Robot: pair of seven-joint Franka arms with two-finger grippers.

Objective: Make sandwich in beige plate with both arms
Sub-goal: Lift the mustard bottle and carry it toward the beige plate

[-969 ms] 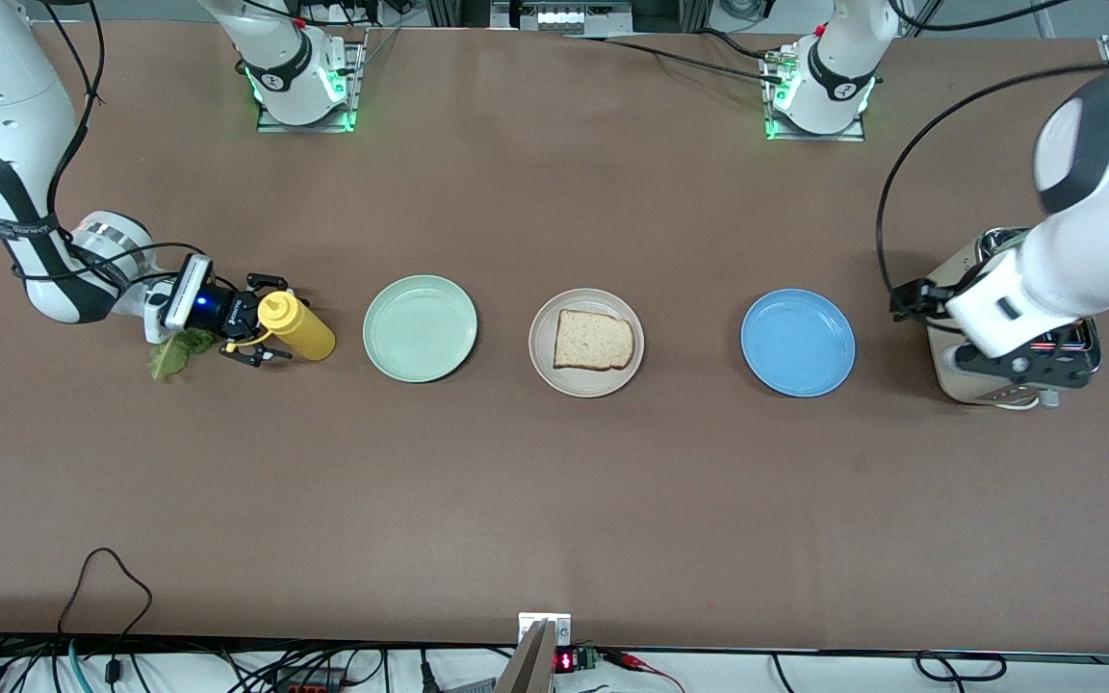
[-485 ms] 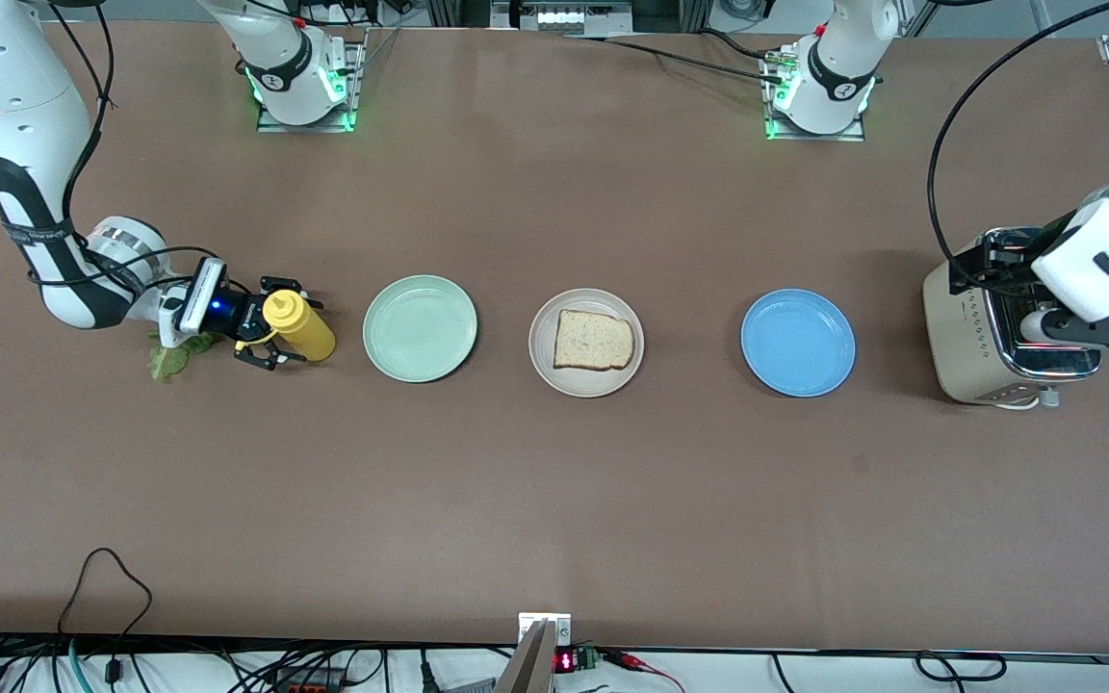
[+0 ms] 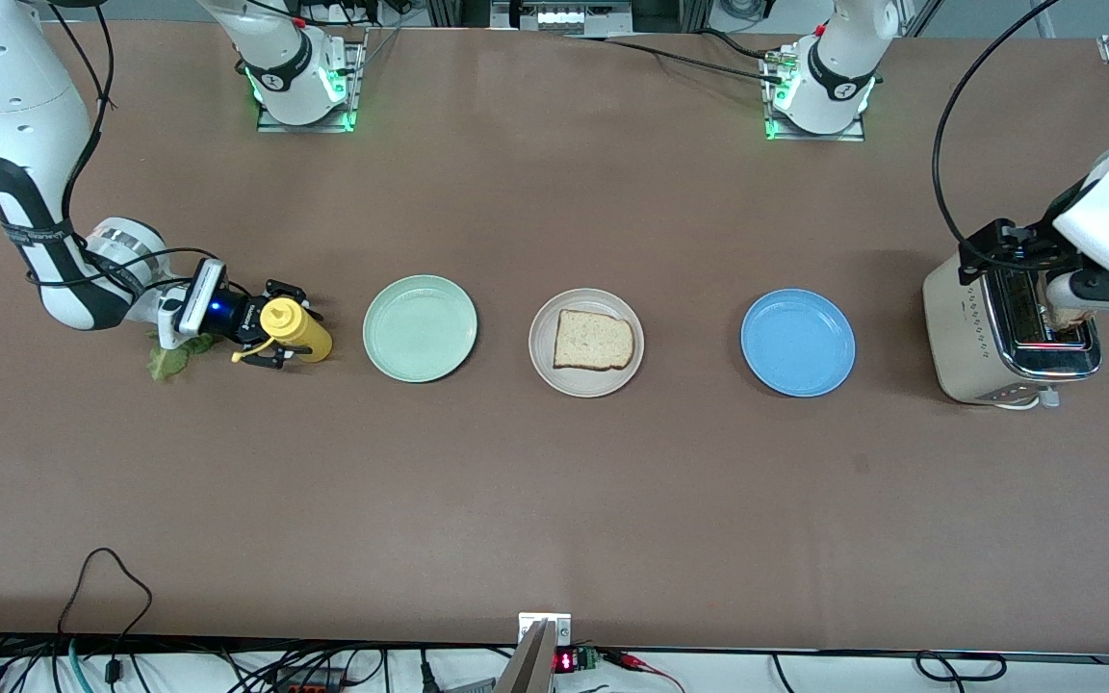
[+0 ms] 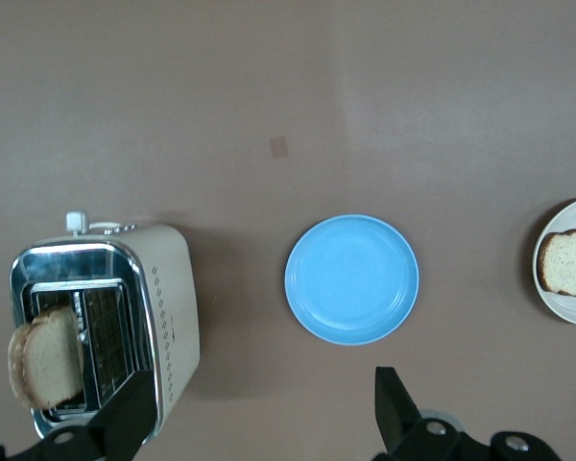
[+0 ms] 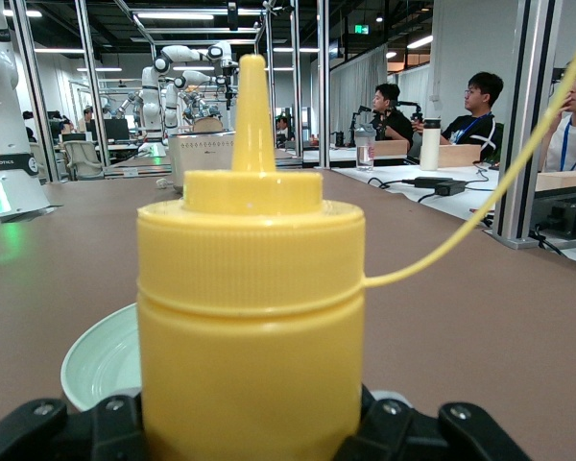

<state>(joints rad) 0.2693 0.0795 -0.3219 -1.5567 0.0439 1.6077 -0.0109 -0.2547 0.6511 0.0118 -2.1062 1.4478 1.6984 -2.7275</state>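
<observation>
The beige plate (image 3: pixel 586 375) sits mid-table with one tan bread slice (image 3: pixel 593 340) on it; both show at the edge of the left wrist view, the plate (image 4: pixel 557 305) and the slice (image 4: pixel 568 262). A second slice (image 4: pixel 46 365) stands up out of the toaster (image 3: pixel 988 327). My left gripper (image 3: pixel 1060 279) hangs open over the toaster with nothing in it. A green lettuce leaf (image 3: pixel 169 358) lies toward the right arm's end, partly hidden under that wrist. My right gripper (image 3: pixel 275 327) is shut on a yellow squeeze bottle (image 5: pixel 250 317) beside the leaf.
A pale mint-green plate (image 3: pixel 420 328) lies between the yellow bottle and the beige plate. A blue plate (image 3: pixel 798 343) lies between the beige plate and the toaster. Both are bare. Cables run along the table edge nearest the front camera.
My right gripper's fingers have closed in on the yellow bottle. My left arm has drawn back toward its end of the table, uncovering the toaster and its slice.
</observation>
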